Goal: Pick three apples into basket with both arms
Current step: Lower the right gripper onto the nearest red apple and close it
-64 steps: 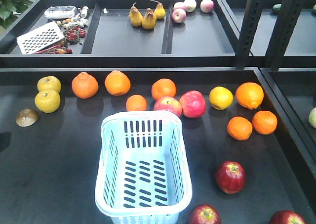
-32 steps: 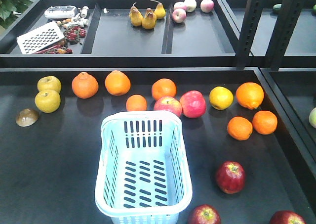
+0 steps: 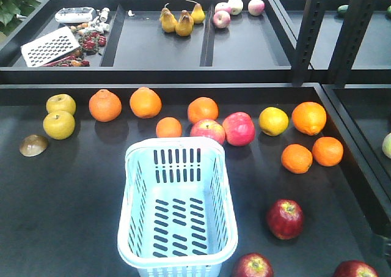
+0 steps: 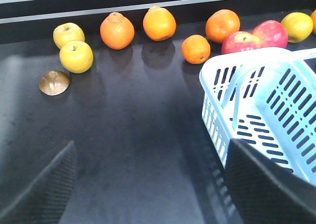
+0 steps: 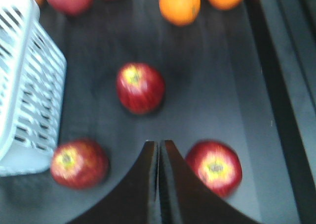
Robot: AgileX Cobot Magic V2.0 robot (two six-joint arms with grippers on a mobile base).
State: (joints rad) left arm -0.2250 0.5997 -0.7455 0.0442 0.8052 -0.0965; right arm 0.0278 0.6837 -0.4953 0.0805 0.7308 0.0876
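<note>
Three dark-red apples lie right of the pale blue basket: one at mid right, one at the bottom edge, one at the bottom right corner. The right wrist view shows the same three apples and the basket wall. My right gripper is shut and empty, its tips between the two nearer apples. My left gripper is open over bare table left of the basket. Only part of my right gripper shows in the front view.
Behind the basket runs a row of oranges, yellow apples, pink-red apples and a brown half-shell. A raised black ledge with trays of pears stands at the back. A black post and shelf edge bound the right side.
In the front view the fruit and basket have not moved. A dark shape at the far left edge a second ago is gone.
</note>
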